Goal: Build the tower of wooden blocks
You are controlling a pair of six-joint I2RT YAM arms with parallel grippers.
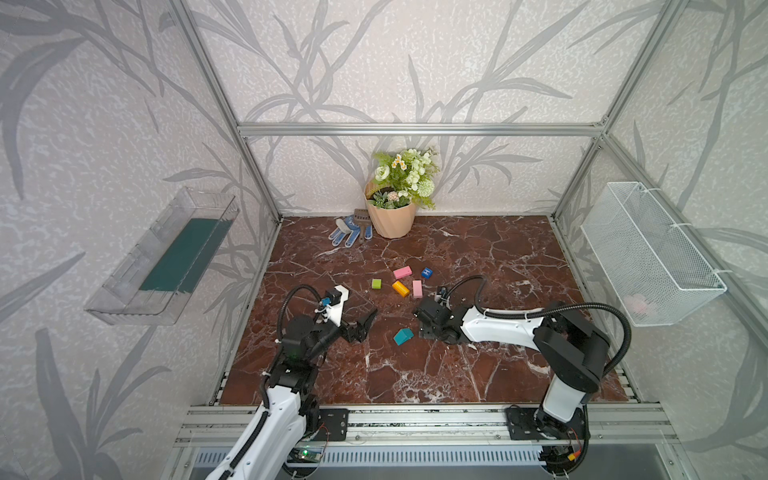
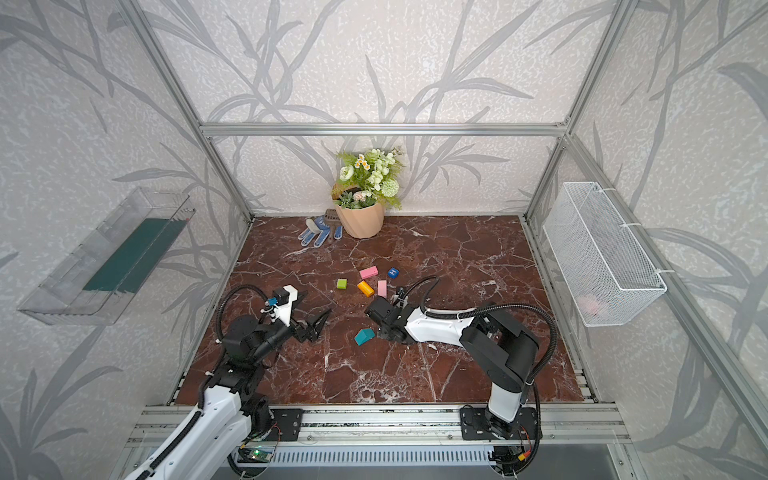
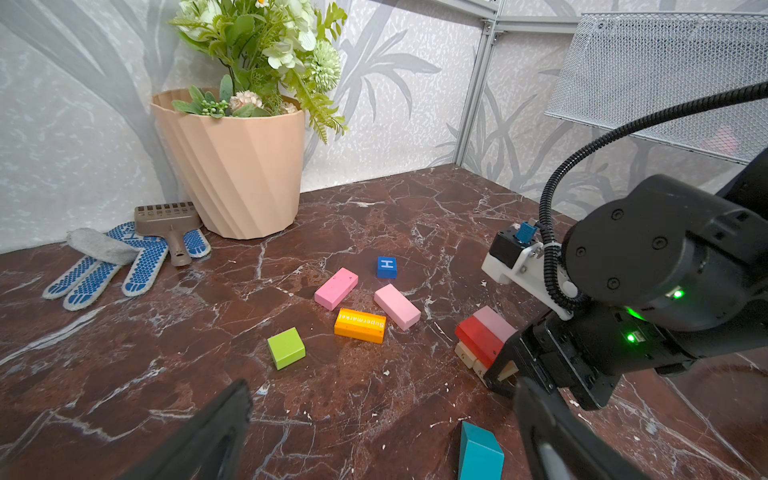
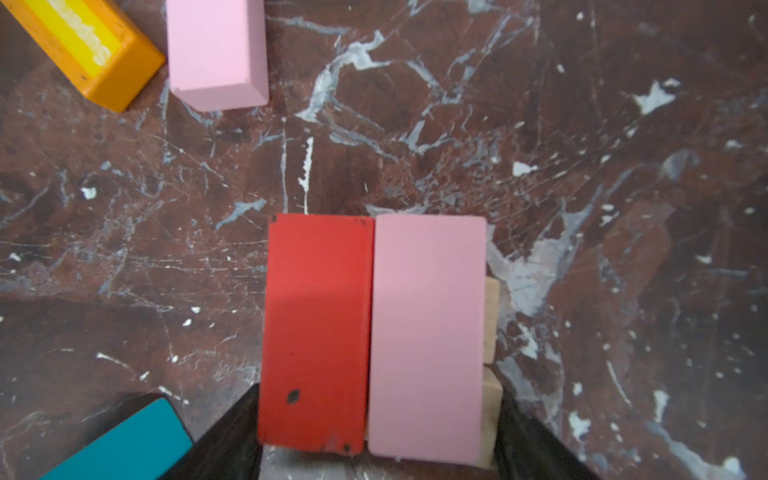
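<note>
The tower is a red block and a pink block side by side on tan blocks. My right gripper is shut on it, one finger against each side; in both top views the gripper hides it. Loose wood blocks lie beyond it: two pink, an orange one, a green cube and a blue H cube. A teal house piece lies between the grippers. My left gripper is open and empty, left of the teal piece.
A beige flowerpot stands at the back wall with blue-white gloves and a brown brush beside it. A white wire basket hangs on the right wall and a clear tray on the left wall.
</note>
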